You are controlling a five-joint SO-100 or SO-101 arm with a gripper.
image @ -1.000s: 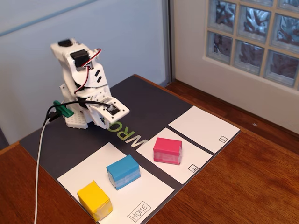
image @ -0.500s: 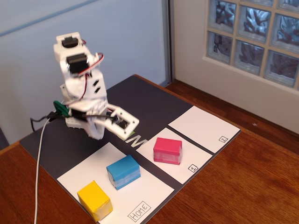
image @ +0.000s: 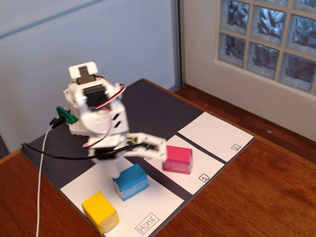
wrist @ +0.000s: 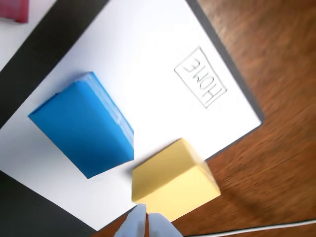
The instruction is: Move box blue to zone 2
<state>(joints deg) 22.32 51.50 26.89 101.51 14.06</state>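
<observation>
The blue box (image: pixel 132 180) lies on the Home sheet (image: pixel 163 205); the wrist view shows the blue box (wrist: pixel 84 126) at centre left. Zone 2 (image: pixel 215 134), a white sheet with a boxed "2", is at the far right of the mat and has nothing on it. In the fixed view my gripper (image: pixel 157 147) is blurred, hanging above and just behind the blue box, clear of it. In the wrist view the gripper (wrist: pixel 146 217) is shut, its fingertips pressed together with nothing between them, low in the frame over the yellow block's edge.
A pink block (image: pixel 177 159) sits on the sheet marked "1" (image: pixel 195 177). A yellow block (image: pixel 99 211) rests at the Home sheet's near left corner. The sheets lie on a black mat (image: pixel 153 108) on a wooden table. A white cable (image: pixel 42 163) runs down the left.
The arm has unfolded from its base and swung forward and down, bringing the gripper from the back of the mat to above the blue box. No block has moved.
</observation>
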